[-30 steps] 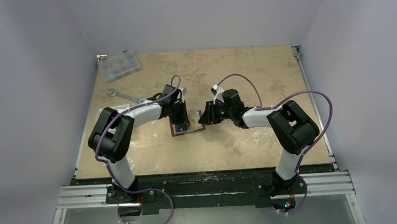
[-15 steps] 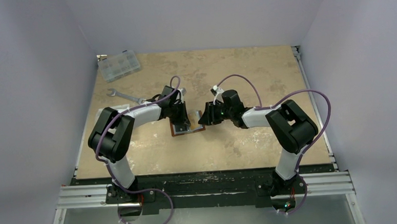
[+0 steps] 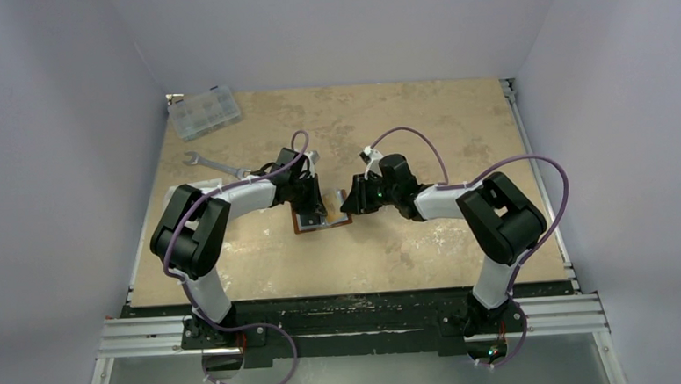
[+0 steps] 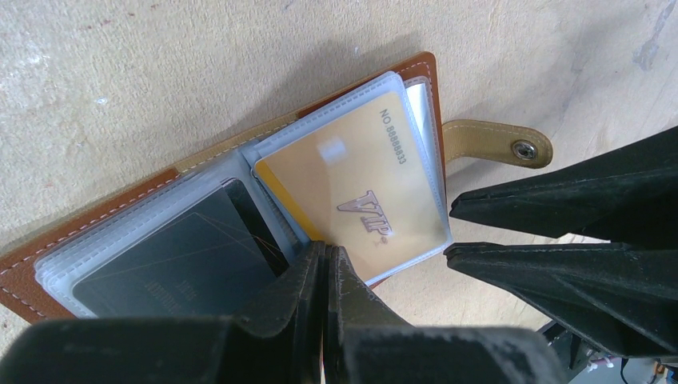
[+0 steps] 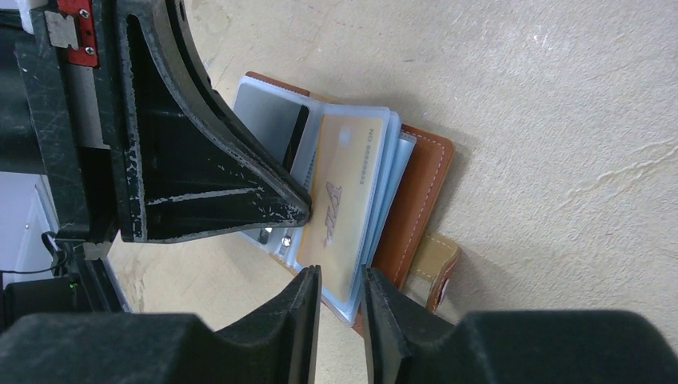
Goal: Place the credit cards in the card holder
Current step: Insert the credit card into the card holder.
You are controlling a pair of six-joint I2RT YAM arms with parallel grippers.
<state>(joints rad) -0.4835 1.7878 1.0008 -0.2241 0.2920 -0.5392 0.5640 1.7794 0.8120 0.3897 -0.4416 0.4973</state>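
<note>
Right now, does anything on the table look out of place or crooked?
Nothing looks spilled or damaged. The wallet lies open, its clear sleeves fanned up rather than flat, the gold card in the top one. A wrench lies farther back, an odd companion to cards.

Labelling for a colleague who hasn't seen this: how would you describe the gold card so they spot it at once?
At table centre lies the open brown card holder. In its clear sleeve nearest the snap strap sits the gold card; unlike the dark card beside it, it reads VIP.
</note>
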